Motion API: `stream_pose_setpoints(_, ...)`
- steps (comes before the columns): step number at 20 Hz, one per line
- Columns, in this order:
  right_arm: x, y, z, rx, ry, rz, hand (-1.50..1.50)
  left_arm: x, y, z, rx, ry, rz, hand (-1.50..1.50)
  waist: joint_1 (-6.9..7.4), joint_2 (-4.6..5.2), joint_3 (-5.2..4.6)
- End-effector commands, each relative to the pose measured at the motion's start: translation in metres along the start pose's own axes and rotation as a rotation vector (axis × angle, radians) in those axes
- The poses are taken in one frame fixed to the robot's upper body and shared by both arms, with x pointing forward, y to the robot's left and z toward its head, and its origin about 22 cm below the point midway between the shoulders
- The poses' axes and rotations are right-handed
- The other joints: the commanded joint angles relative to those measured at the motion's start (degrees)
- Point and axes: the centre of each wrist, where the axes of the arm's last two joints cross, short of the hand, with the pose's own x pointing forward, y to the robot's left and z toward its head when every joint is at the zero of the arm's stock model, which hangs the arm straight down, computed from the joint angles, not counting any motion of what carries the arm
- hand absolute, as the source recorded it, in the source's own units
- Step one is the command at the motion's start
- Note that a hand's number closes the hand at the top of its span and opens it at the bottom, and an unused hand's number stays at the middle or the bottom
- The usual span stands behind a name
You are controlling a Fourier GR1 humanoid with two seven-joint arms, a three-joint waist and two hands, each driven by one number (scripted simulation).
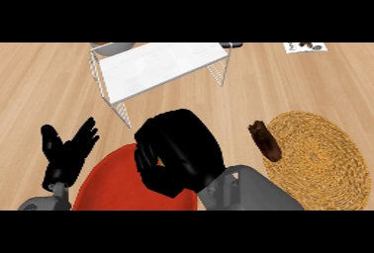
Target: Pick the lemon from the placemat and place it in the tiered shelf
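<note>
In the head view, the right hand [177, 150] is seen with its fingers curled downward over the red placemat [110, 188] at the desk's [44, 89] near edge. Only a small bit of the lemon can be seen between the fingers; the rest is hidden under the curled fingers, though whether it is actually gripped cannot be told. The left hand [67, 146] is held open and at rest, fingers up, towards the near left corner of the desk.

The white tiered shelf [157, 66] stands at the far edge, well apart from the hand. A round woven mat [321, 153] lies towards the near right, with a dark brown object [264, 141] at its left rim.

The grasping step is judged to be in hand. Next, a lift off the placemat and a carry forward to the shelf would be called for.
</note>
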Motion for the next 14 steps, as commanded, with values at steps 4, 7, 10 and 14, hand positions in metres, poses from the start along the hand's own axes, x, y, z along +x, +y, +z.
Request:
stream_pose_setpoints(4,0.078,-0.069,0.01,-0.174,0.043,-0.024,1.5,-0.004,0.013,0.004,0.026,0.004,0.001,0.0,0.07,0.37,-0.15)
stream_pose_setpoints(7,0.103,-0.098,0.009,-0.206,0.053,-0.018,1.5,-0.003,0.006,0.001,0.002,0.019,0.001,0.0,-0.11,0.38,-0.15)
stream_pose_setpoints(10,0.092,-0.137,-0.04,-0.238,0.093,-0.052,1.5,0.002,0.013,-0.005,-0.01,-0.005,-0.027,0.0,0.39,0.84,-0.16)
stream_pose_setpoints(14,0.101,-0.176,-0.048,-0.257,0.108,-0.077,1.5,-0.011,-0.005,0.007,-0.013,0.009,0.005,0.0,0.27,0.67,-0.12)
